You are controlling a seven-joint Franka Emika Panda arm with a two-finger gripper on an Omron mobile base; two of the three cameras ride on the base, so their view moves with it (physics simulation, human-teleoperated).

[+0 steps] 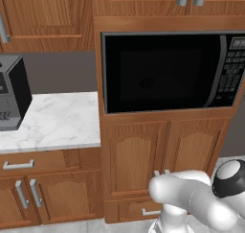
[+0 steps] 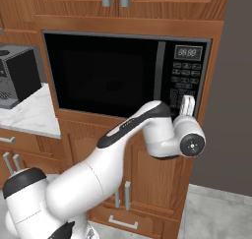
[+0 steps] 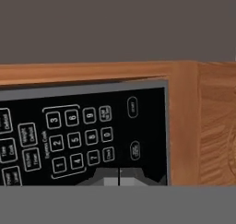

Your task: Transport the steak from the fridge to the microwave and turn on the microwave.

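Microwave (image 2: 113, 73) sits built into a wooden cabinet column, its dark glass door shut flat, with the keypad (image 2: 183, 78) running down its right side under a small display. The white arm reaches up from the lower left of the right base view, and the gripper (image 2: 187, 105) points at the lower part of that keypad, its pale fingers close together and right against the panel. In the hand view the gripper (image 3: 119, 178) shows its two tips pressed together with no gap and nothing between them, and they meet the keypad (image 3: 78, 138) just below the block of number buttons, near the bottom row; the picture there is rolled, so the digits lie sideways. Whether the tips actually press a button or merely rest on the panel cannot be told. To the left of the microwave (image 1: 167, 71) a white marble table (image 1: 57, 122) carries a smaller black appliance (image 1: 12, 90), well apart from the gripper. Wooden cupboard doors (image 1: 162, 157) with pale handles stand below the microwave.
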